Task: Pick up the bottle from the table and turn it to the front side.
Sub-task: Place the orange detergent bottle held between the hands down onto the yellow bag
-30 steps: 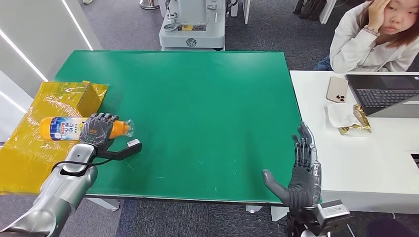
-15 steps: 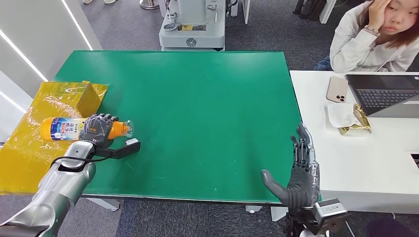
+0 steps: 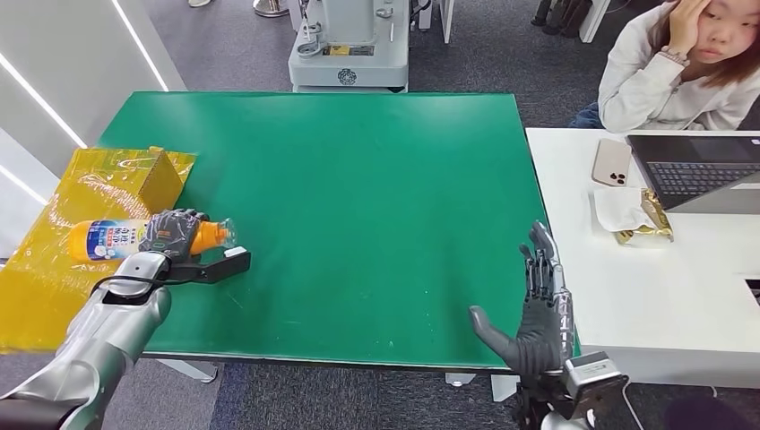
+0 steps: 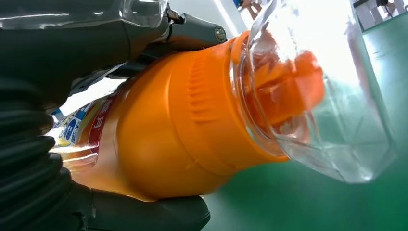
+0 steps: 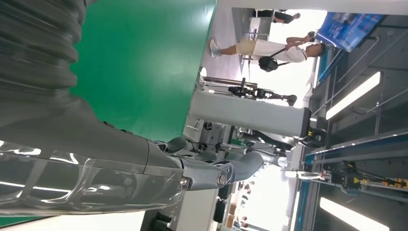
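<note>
Grasp is on, lift and turn not yet done. Left hand is wrapped around the orange bottle at its shoulder, near the neck. The left wrist view shows fingers curled over the orange body and the thumb under it, so contact on both sides looks solid.

Bottle lies on its side at the left edge of the green tabletop, clear cap pointing toward the tabletop's middle, base end over the yellow sheet that overhangs that edge. Blue-and-white label is partly visible between the hand and the base. Can't tell whether the bottle is resting on the surface or just off it; it looks horizontal and low either way.

Right hand is at the near right corner of the tabletop, fingers spread and extended, holding nothing, well apart from the bottle.

Yellow box stands on the sheet just behind the bottle.

Remaining, as I read it: raise the bottle clear, then rotate it so the front faces forward. Roughly a third done.
</note>
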Robot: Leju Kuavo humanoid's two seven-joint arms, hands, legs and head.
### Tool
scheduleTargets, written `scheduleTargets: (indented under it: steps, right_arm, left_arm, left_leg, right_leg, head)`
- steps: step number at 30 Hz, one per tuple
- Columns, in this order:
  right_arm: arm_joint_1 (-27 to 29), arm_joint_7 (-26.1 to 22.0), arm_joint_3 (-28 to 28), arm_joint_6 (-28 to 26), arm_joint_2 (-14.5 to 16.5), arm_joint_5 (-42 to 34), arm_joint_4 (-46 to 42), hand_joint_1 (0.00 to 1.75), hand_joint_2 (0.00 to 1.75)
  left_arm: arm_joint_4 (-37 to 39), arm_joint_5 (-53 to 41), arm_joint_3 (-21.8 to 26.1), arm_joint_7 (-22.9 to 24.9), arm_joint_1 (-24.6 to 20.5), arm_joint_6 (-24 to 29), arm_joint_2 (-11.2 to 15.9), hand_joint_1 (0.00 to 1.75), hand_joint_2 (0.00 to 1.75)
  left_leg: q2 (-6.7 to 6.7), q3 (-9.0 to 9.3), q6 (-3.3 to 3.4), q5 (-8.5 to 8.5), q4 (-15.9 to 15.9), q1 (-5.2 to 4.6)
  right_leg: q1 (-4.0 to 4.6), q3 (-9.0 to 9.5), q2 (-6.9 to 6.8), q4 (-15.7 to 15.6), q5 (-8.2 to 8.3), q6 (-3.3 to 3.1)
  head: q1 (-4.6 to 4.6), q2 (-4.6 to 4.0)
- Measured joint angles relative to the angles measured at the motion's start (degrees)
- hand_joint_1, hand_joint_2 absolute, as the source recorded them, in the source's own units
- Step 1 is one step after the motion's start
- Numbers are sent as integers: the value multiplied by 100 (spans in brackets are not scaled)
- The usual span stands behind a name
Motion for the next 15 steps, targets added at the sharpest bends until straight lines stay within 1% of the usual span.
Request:
scheduleTargets:
  steps: [9, 13, 14, 15]
  right_arm:
    - [112, 9, -19, 83, 0, 49, 50, 0, 175]
    - [124, 13, -22, 133, 2, 103, 51, 0, 175]
    - [125, 15, -22, 139, 2, 112, 51, 0, 175]
    - [126, 17, -22, 145, 2, 118, 51, 0, 175]
  left_arm:
    - [92, 165, 161, -130, -3, -364, 88, 175, 175]
    - [132, 235, 244, -157, -2, -426, 110, 175, 175]
    - [142, 242, 261, -157, -2, -429, 113, 161, 175]
    - [151, 246, 275, -158, -2, -433, 114, 117, 175]
  left_leg:
    - [1, 0, 0, 0, 0, 0]
    - [0, 0, 0, 0, 0, 0]
    - [0, 0, 0, 0, 0, 0]
    - [0, 0, 0, 0, 0, 0]
  right_leg:
    - [0, -1, 1, 0, 0, 0]
    - [0, -1, 0, 0, 0, 0]
    - [0, 0, 0, 0, 0, 0]
    - [0, 0, 0, 0, 0, 0]
  head:
    - [1, 0]
    - [0, 0]
    - [1, 0]
    - [0, 0]
